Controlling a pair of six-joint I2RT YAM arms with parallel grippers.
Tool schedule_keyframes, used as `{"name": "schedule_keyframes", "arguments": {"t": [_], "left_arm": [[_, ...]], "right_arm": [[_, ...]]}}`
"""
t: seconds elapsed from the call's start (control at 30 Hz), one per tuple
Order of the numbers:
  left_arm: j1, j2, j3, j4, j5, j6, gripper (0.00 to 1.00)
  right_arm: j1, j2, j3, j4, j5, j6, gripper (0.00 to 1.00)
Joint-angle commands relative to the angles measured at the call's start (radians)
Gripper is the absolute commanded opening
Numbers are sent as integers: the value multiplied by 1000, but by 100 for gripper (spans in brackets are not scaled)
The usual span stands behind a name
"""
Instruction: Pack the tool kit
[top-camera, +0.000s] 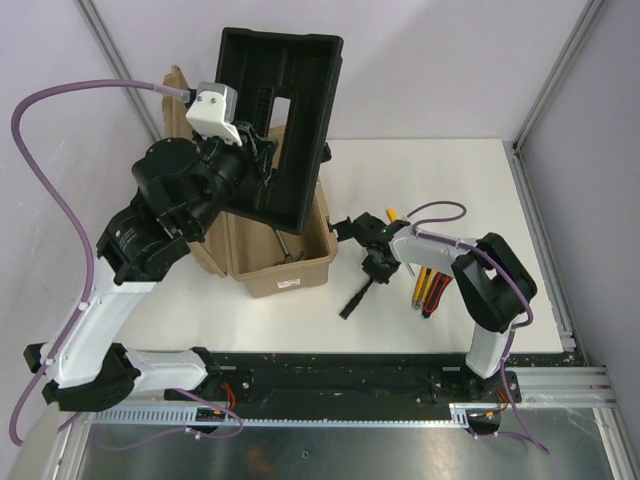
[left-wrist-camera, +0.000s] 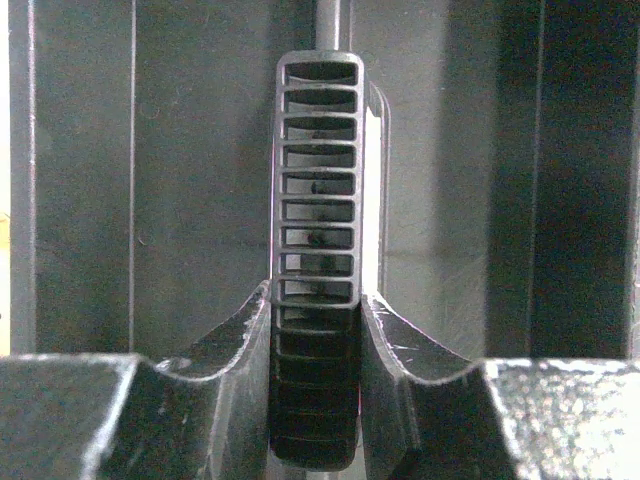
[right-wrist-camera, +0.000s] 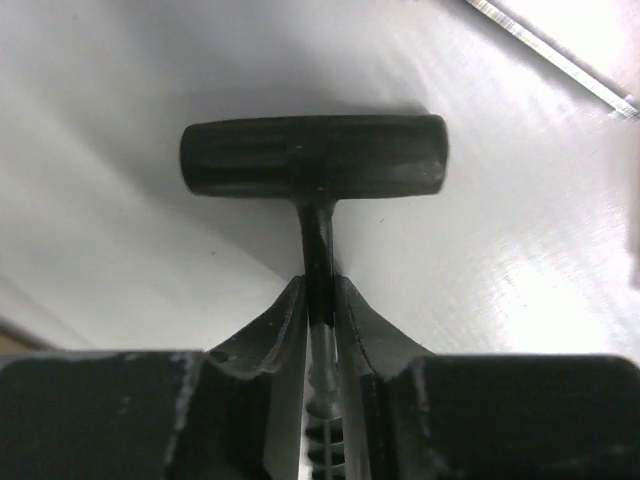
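At upper centre of the overhead view, a glossy black moulded tray (top-camera: 290, 90) hangs steeply tilted above the open tan plastic toolbox (top-camera: 290, 270), which sits left of centre on the white table (top-camera: 450, 180). The left gripper (left-wrist-camera: 318, 300) is clamped on the tray's slotted, ribbed handle (left-wrist-camera: 318, 180). The right gripper (right-wrist-camera: 320, 300) pinches the thin neck of a hammer (right-wrist-camera: 312, 158) with a black cylindrical head, just right of the box. Yellow and red-black tools (top-camera: 428, 290) lie nearby, and open tabletop reaches to the right edge.

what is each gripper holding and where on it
Left gripper: the black inner tray, by its ribbed handle. Right gripper: the hammer, by the neck just below its head.
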Motion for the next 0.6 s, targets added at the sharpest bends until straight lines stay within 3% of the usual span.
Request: {"name": "schedule_keyframes", "arguments": {"t": [0.0,0.1,0.3,0.4,0.5,0.57], "left_arm": [[-1,-57,8,107,-37,28,0],[-2,-71,5,107,-47,33,0],[-1,-94,-2,108,-56,36,0],[-1,-101,-5,107,-60,38,0],[-1,-105,-6,106,-59,38,0],[-2,-106,-6,106,-59,38,0]], "right_arm": [[-27,8,25,-83,136,-105,17],[-31,-6,23,-49,160,-206,17],[-38,2,20,62,107,-328,34],[-41,24,21,82,78,-324,38],[-41,56,20,85,58,-313,32],[-40,66,19,86,52,-311,21]]}}
